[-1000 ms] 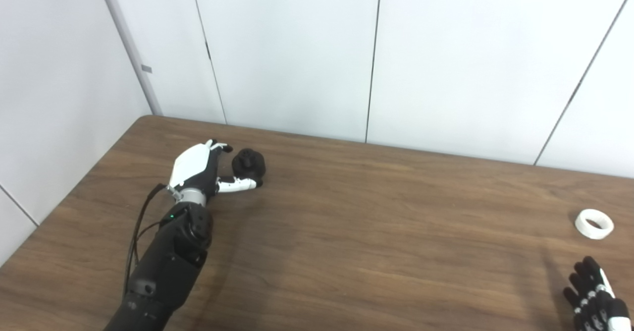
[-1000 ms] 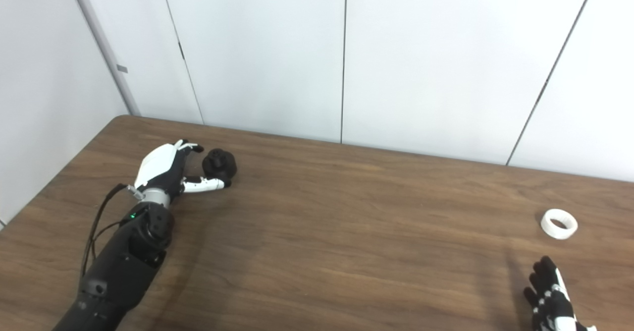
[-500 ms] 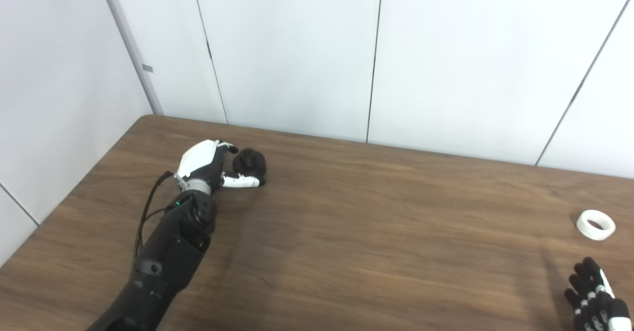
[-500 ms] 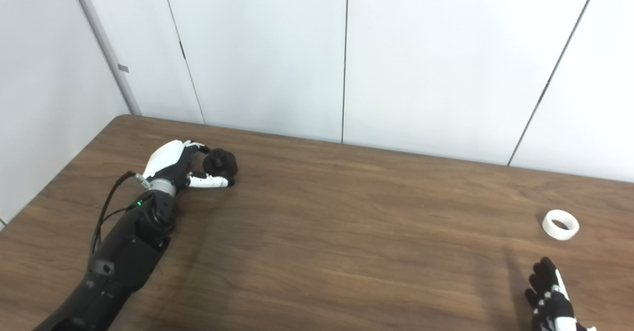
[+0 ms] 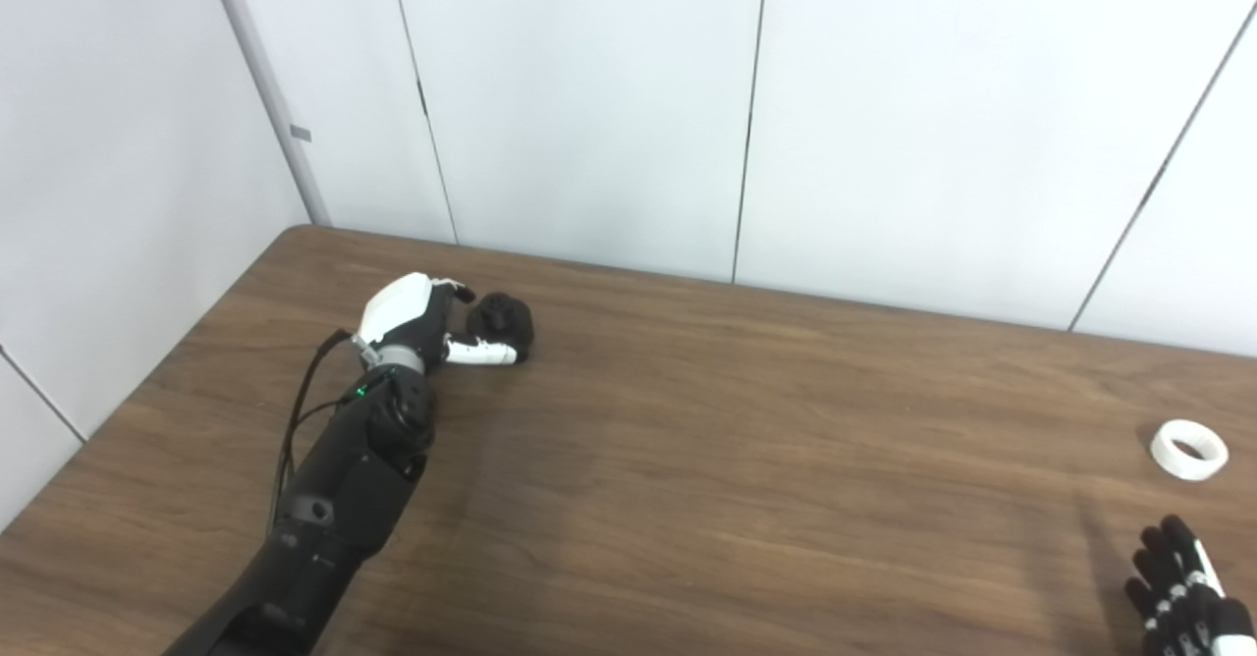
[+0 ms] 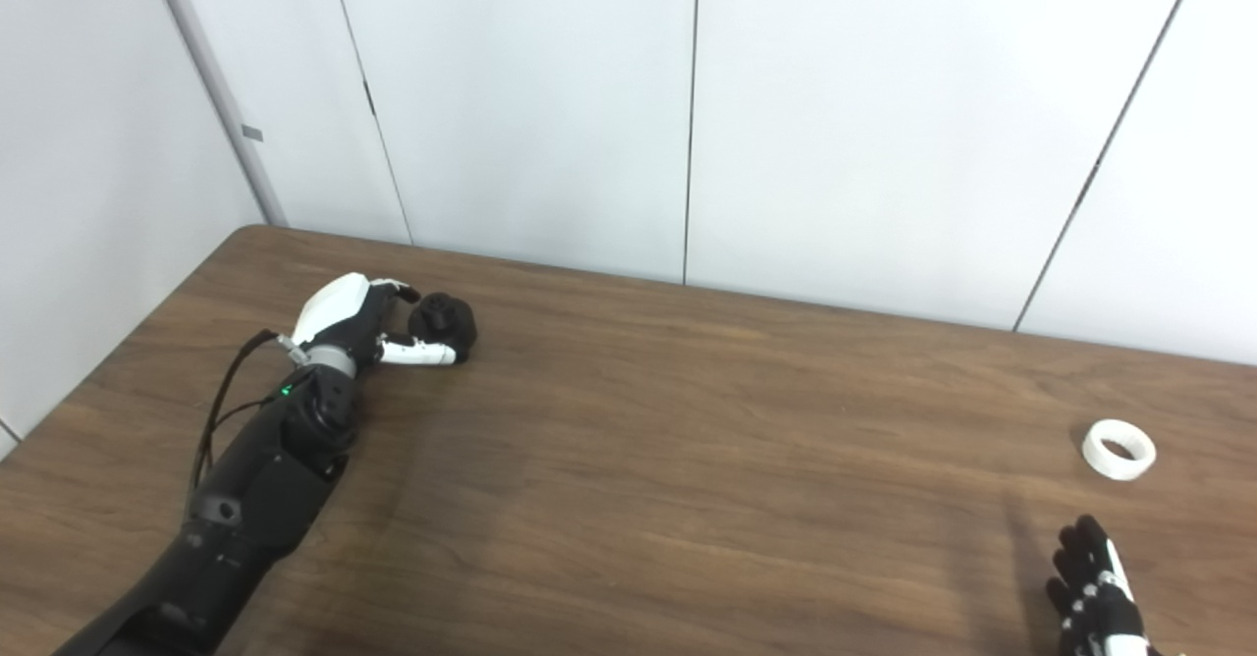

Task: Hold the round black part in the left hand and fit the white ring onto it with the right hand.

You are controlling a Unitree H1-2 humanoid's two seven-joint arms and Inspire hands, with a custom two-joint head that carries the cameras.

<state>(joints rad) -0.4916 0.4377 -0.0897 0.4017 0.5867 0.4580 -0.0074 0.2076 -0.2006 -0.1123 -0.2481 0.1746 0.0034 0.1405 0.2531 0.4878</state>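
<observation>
The round black part (image 5: 500, 317) sits on the wooden table (image 5: 687, 440) at the far left. My left hand (image 5: 417, 317) is right beside it, open, with the fingers curving over its far side and the thumb along its near side. I cannot tell whether they touch it. The white ring (image 5: 1188, 449) lies flat on the table at the far right. My right hand (image 5: 1183, 592) is at the bottom right corner, below the ring and apart from it, fingers spread and empty. The part (image 6: 443, 318) and the ring (image 6: 1119, 449) also show in the right eye view.
White wall panels (image 5: 589, 96) stand just behind the table's far edge. The table's left edge runs diagonally close to my left arm (image 5: 334, 499).
My left hand has moved slightly forward at the black part, thumb and fingers still on both sides of it. The camera has shifted slightly. The right hand and ring have not moved.
</observation>
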